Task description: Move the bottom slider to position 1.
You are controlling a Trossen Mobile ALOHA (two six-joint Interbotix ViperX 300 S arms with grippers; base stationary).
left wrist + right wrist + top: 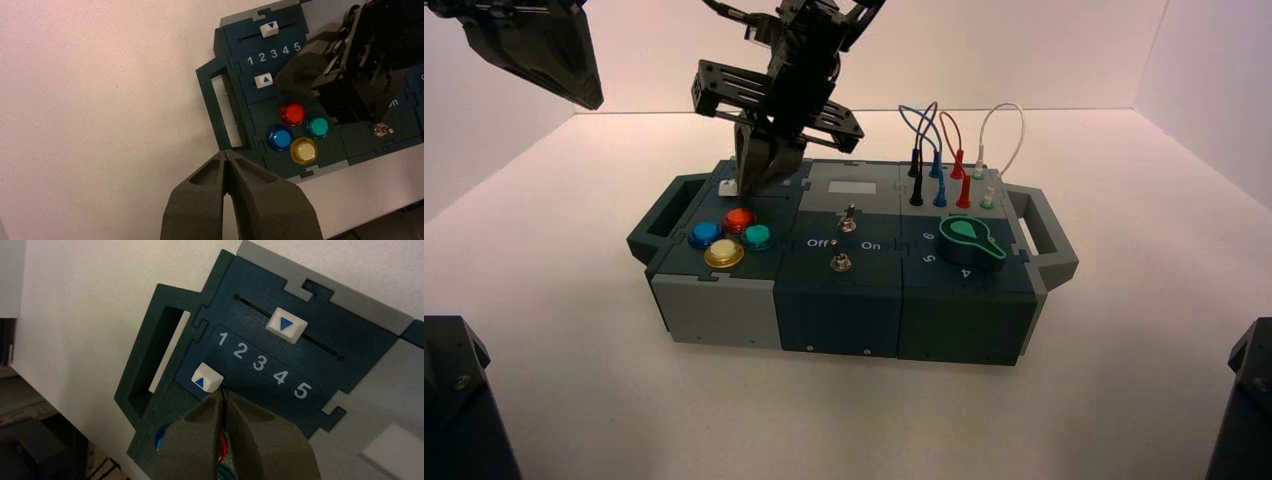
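Observation:
The bottom slider (206, 378) is a small white knob with a blue triangle in the lower track of the dark blue panel (320, 325). It sits close to the printed digit 1 (222, 338), the first of the row 1 2 3 4 5. My right gripper (225, 392) is shut with nothing held; its tips rest against the knob's side that faces the 5 end. From above, the right gripper (759, 180) points down at the box's rear left corner, beside the white knob (727, 187). My left gripper (227, 152) is shut and empty, raised off the box's left end.
The twin white knob (286, 324) sits in the other track, near 3. Red (292, 113), blue (279, 137), green (317, 126) and yellow (304, 150) buttons lie just in front of the sliders. Two toggle switches (847, 222), a green dial (971, 242) and plugged wires (939, 150) lie further right.

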